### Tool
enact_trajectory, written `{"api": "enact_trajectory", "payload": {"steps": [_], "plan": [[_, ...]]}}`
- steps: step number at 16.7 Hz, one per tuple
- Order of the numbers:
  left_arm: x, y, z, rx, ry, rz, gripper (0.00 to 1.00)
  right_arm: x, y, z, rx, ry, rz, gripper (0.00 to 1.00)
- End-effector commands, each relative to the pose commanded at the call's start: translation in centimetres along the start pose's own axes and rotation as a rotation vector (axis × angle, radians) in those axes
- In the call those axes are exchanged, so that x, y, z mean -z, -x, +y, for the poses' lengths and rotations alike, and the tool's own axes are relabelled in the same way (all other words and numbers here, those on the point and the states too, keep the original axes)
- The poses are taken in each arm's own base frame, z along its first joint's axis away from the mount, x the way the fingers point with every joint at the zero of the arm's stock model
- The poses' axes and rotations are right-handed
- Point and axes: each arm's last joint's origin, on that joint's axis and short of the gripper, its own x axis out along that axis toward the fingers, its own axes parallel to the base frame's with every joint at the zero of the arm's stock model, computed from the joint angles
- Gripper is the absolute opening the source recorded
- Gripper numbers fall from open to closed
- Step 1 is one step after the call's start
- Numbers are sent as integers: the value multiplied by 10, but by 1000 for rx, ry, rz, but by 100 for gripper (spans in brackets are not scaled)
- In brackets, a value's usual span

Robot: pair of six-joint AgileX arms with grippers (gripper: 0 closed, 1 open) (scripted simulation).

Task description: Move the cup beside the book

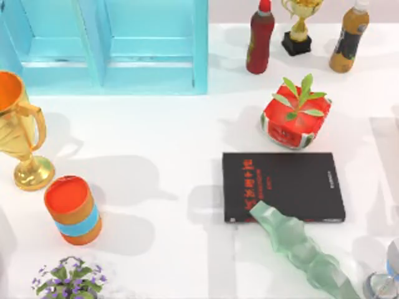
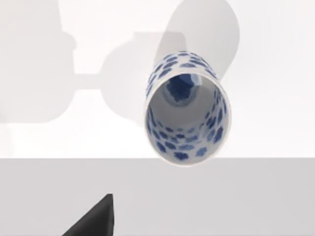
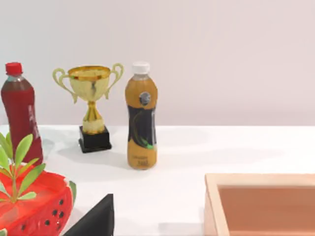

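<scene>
1. Left gripper (image 2: 96,219) pokes into the left wrist view as one dark tip at the frame's edge. Whether it is clenched or released I cannot tell, but that tip touches nothing.
2. Well apart from that tip is the cup (image 2: 184,110), white with blue blotches inside and out, its open mouth turned toward the wrist camera. It sits on the white table (image 2: 39,132), right where the white surface gives way to a grey band, with soft shadows spread behind it.
3. Right gripper (image 3: 98,219) likewise shows as a single dark tip in the right wrist view (again, I cannot tell its state).
4. Near that tip sits a red pot (image 3: 34,206) with a green sprig. Farther back stand a red bottle (image 3: 19,110), a small trophy (image 3: 91,105) on a black base and a brown bottle (image 3: 141,118) with a white cap. A wooden box (image 3: 261,201) lies off to the side.
5. From above, the book (image 1: 283,185) lies flat, right of the table's middle, black with red lettering. The red pot is just beyond its far edge.
6. A pale green translucent piece (image 1: 299,249) overlaps the book's near edge and runs toward the near right corner.
7. On the left side stand an orange can (image 1: 73,208) with a blue band, a large gold trophy (image 1: 22,134), purple flowers (image 1: 70,277) and, farther back, a blue cabinet (image 1: 106,47).
</scene>
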Motion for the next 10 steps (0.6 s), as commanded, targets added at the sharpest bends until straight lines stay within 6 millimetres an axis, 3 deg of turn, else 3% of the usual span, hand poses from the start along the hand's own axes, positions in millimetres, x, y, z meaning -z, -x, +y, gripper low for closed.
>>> {"api": "enact_trajectory", "payload": {"steps": [4,10], "plan": [[0,-11,1,1,-1,-1,100,0,0,0,0,0,0,100],[3,-76,3,-4,1,5,100,0,0,0,0,0,0,100]]}}
